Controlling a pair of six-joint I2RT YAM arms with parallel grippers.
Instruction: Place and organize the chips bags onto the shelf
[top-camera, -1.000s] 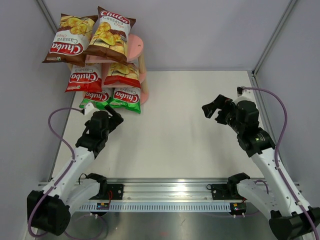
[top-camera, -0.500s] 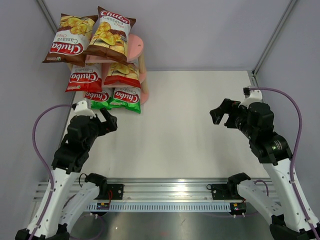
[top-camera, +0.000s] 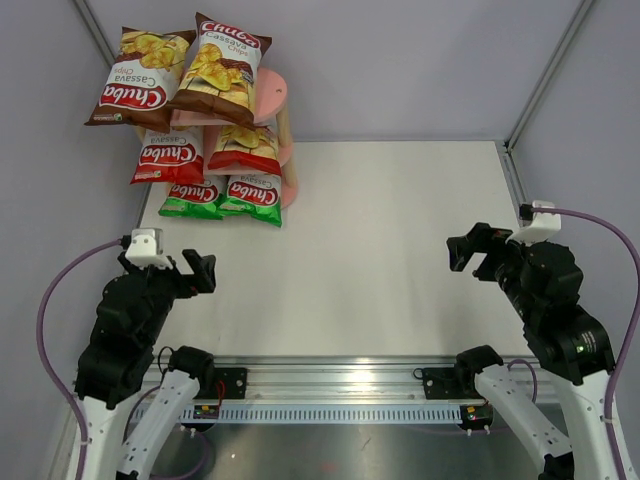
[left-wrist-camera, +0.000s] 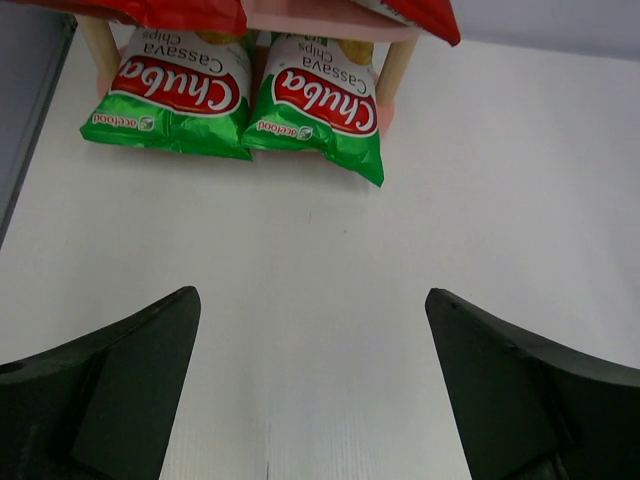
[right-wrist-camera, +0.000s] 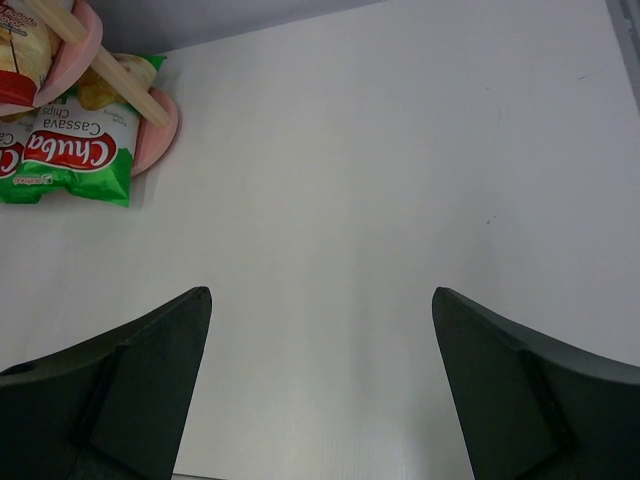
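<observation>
Left fingers and right fingers both gape wide, holding nothing, above the bench; chips bags fill the pink shelf well ahead.

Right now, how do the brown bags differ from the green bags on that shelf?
Tier: the brown bags lie on top of the shelf; the green bags lie on its lowest tier.
Cover: the brown bags show whole from above; the green bags are partly hidden under the red bags.
Colour: brown against green.
Shared: each pair lies side by side and bears the same red Chuba logo.
</observation>
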